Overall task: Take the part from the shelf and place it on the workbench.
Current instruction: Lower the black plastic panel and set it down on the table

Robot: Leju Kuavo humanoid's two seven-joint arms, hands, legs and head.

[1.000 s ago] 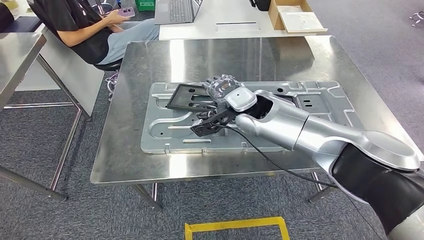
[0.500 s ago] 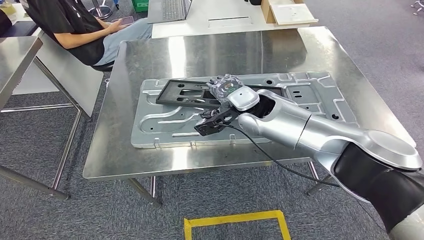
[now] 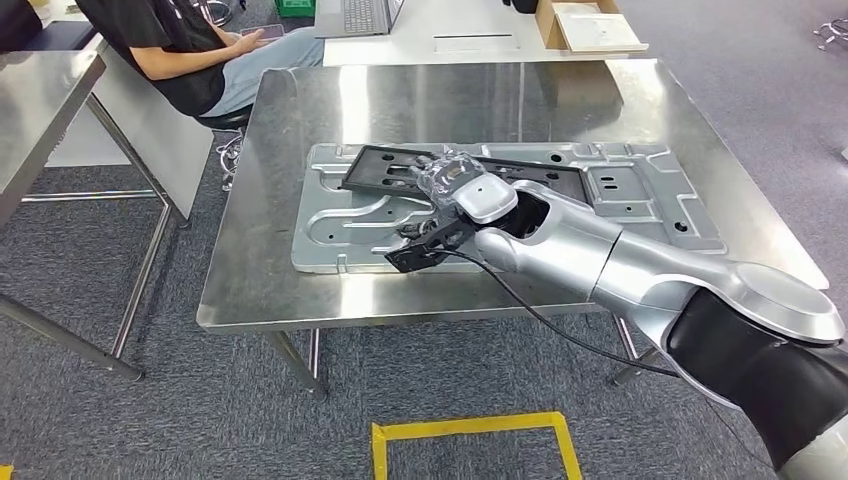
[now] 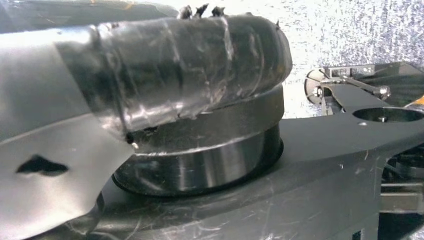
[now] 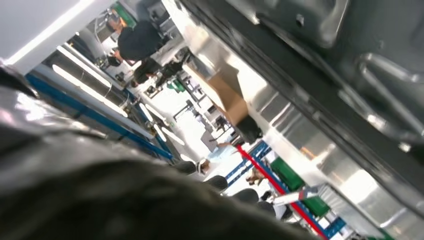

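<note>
Clearly the placing step is in hand: the right robot hand (image 3: 447, 176) reaches out over the steel desk (image 3: 300, 290) and rests on the black frame-shaped part (image 3: 385, 168), which lies flat, or very nearly so, across the far side of a big pressed grey metal panel (image 3: 340, 240) already lying on the desk. From the head view the robot hand seems to be touching the part near its middle, its fingers open over the frame, though whether the touch is firm or only a light press I cannot say for sure; the right wrist view is too close and blurred to settle it. The part runs out to both sides of the robot hand, one end toward the seated person (image 3: 180, 50) beyond the desk's far corner, the other back along the silver forearm. The left robot hand (image 4: 150, 85) shows close up in its own wrist view as a dark taped shape, hanging away from the desk; I cannot tell whether it is clenched or spread. To my eye the carrying is done, and the next move calls for lifting straight up, so the frame is not dragged off the panel. A laptop and a cardboard box sit on the farther table. No brand, label or writing can be read anywhere.
</note>
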